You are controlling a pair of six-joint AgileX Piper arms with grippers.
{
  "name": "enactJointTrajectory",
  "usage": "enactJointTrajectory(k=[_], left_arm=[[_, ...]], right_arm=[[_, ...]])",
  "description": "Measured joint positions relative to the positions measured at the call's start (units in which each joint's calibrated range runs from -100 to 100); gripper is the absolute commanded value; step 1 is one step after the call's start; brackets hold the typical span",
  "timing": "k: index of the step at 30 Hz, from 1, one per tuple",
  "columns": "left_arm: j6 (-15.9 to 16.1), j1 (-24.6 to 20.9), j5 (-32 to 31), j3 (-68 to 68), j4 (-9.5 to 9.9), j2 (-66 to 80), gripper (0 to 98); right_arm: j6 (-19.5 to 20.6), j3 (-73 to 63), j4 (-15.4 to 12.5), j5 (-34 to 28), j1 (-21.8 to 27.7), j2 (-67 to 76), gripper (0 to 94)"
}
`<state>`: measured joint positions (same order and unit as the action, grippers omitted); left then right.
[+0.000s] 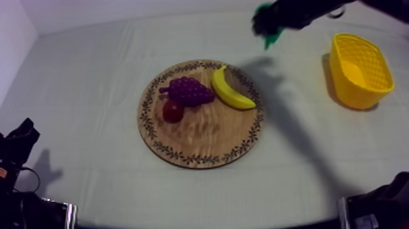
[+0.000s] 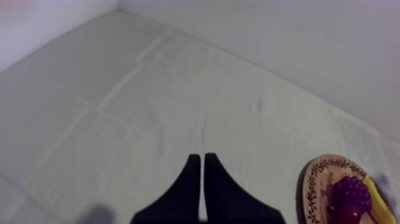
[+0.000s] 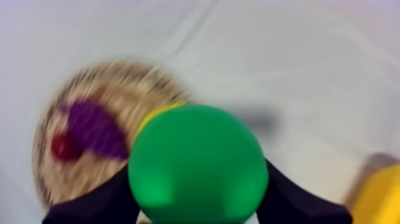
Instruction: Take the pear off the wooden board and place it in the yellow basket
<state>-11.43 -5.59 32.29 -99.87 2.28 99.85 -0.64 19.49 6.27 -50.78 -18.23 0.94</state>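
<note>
My right gripper [image 1: 268,27] hangs high over the table's far side, between the wooden board [image 1: 201,143] and the yellow basket [image 1: 360,70], shut on the green pear [image 1: 269,38]. In the right wrist view the pear [image 3: 196,164] sits between the black fingers [image 3: 95,205], above the board [image 3: 53,173], with the basket [image 3: 381,196] off to one side. My left gripper [image 2: 200,190] rests low at the left edge of the table with its fingers together as a narrow wedge on nothing.
On the board lie a banana [image 1: 230,90], a bunch of purple grapes [image 1: 188,91] and a small red fruit [image 1: 172,111]. The arm's shadow falls across the cloth between board and basket. My left arm [image 1: 18,146] sits at the lower left.
</note>
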Motion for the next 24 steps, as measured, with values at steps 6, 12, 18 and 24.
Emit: enactJointTrajectory(k=[6,12,18,24], left_arm=[[0.0,0.0,0.0,0.0,0.0,0.0,0.1],[0.0,0.0,0.0,0.0,0.0,0.0,0.1],[0.0,0.0,0.0,0.0,0.0,0.0,0.1],[0.0,0.0,0.0,0.0,0.0,0.0,0.1]], right_arm=[[2.59,-3.87,4.45,1.08,9.38,5.9,43.7],[4.14,-4.24,6.34,1.94,19.92,3.95,43.8],[4.3,-0.35,6.55,2.29,28.13,-1.67,44.5],[4.44,3.83,6.74,3.49,31.38,-7.55,44.8]])
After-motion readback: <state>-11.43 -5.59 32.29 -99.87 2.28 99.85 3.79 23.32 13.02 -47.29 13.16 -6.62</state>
